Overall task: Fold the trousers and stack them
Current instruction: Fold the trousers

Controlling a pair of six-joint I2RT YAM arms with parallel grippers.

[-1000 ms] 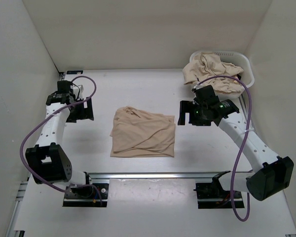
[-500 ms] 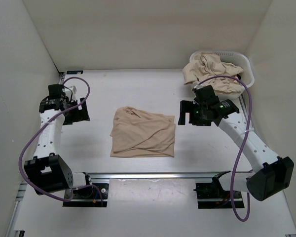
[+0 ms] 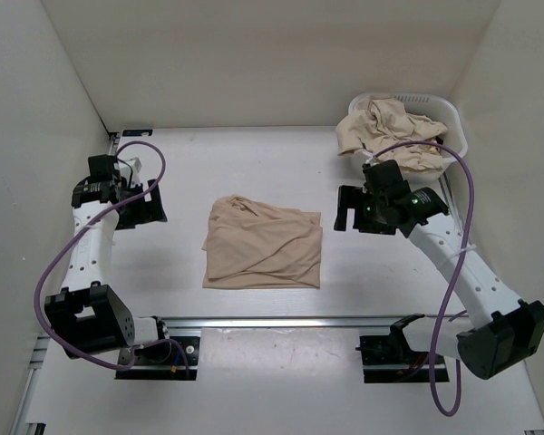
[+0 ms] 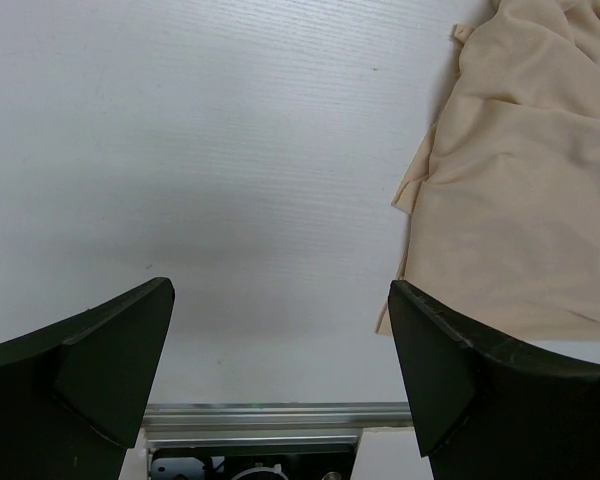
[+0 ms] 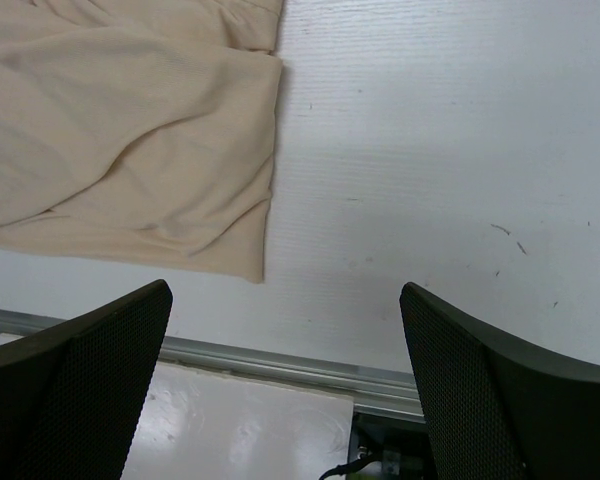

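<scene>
Top external view gives us the whole table [image 3: 254,163]: one pair of folded trousers [image 3: 263,243] lies flat in the middle as a wrinkled beige rectangle, between the two arms and touching neither. We see the left gripper [image 3: 148,207] well to its left, over bare table, and the right gripper [image 3: 343,210] just off its right edge, also over bare table. At the far right corner a white basket [image 3: 455,127] holds a heap of trousers [image 3: 385,127], crumpled, with cloth spilling over the rim toward the table. A metal rail [image 3: 290,322] runs across the near side, a little beyond the folded pair's near edge. From the left wrist we look down between that claw's fingers [image 4: 100,360], which stand wide apart with only white table between them; the folded cloth fills the right of this view, its near corner just beside the finger on that side. From the right wrist we find the same: dark fingers [image 5: 80,380] spread wide, gripping nothing, with the folded pair in the upper left of the view and its corner above the gap, the rail showing below.
</scene>
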